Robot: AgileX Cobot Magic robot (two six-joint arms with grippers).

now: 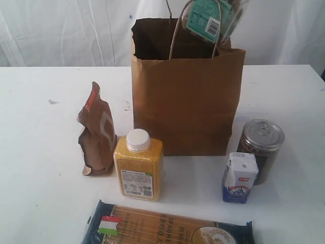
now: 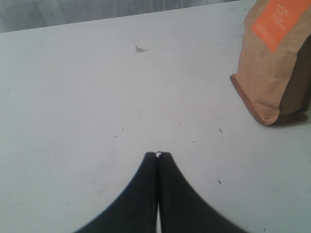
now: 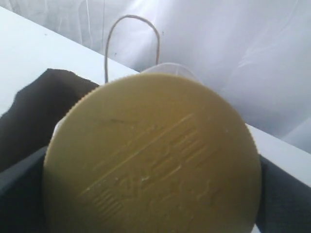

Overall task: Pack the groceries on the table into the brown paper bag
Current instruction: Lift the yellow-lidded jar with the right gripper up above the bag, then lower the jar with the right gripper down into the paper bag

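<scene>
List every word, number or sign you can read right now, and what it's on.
"SPAGHE", then cut off: on the dark-blue spaghetti pack, beside an Italian flag sign.
Label print on the yellow white-capped bottle: too small.
Red badge on the white-blue carton: blurred.
Barcode and teal label on the tan-lidded clear jar: unreadable.
White print on the brown pouch with orange label: blurred.

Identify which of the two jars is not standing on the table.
The tan-lidded clear jar: it hangs above the open brown paper bag, while the silver-lidded dark jar stands on the table.
</scene>
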